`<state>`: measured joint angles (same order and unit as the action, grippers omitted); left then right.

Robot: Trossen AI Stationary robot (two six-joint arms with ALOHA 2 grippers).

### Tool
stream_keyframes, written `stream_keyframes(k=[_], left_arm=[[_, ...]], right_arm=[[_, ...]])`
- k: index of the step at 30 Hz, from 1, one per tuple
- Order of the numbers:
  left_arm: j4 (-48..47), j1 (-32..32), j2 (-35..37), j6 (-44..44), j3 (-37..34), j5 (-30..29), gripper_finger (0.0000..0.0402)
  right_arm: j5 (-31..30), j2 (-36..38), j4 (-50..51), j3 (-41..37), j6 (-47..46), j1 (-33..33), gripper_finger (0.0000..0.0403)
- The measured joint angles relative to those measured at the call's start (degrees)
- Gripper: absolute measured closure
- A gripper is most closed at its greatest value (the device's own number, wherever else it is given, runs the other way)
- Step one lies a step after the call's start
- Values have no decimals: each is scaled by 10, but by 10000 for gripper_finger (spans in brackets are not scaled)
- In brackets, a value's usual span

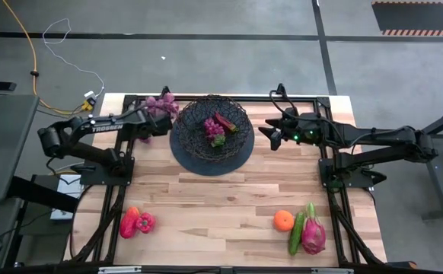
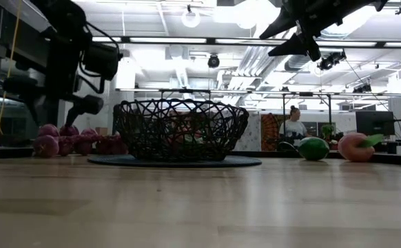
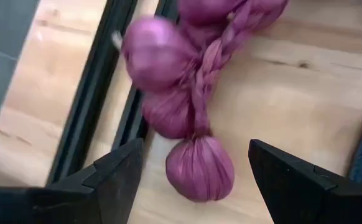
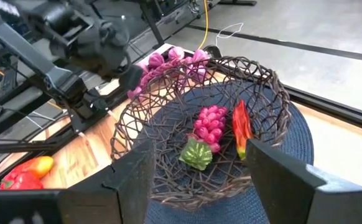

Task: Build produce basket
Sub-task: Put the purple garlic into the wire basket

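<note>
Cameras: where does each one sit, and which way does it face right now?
High: overhead, facing straight down on the table, both arms, the basket.
Low: at tabletop height, facing level across to the basket and the room behind; arms enter from above.
Left wrist: past the open left tool, down at a purple braided bunch.
Right wrist: past the open right tool into the basket.
Shared: high, low and right wrist all show the basket.

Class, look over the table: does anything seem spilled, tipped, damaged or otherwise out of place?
Nothing stands out. The basket sits upright on its dark round mat with a few pieces inside. The rest of the produce lies unspilled on the table, including the purple braided bunch under the open left hand.
</note>
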<state>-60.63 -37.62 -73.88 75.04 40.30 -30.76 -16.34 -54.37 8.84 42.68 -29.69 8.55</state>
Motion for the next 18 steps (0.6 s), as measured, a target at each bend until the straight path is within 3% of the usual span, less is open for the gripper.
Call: stream_keyframes(k=[5, 18], left_arm=[[62, 10, 0, 70, -38, 18, 122], [121, -15, -1, 105, -78, 42, 122]], right_arm=[[0, 0, 0, 0, 0, 10, 164], [0, 0, 0, 0, -3, 21, 164]])
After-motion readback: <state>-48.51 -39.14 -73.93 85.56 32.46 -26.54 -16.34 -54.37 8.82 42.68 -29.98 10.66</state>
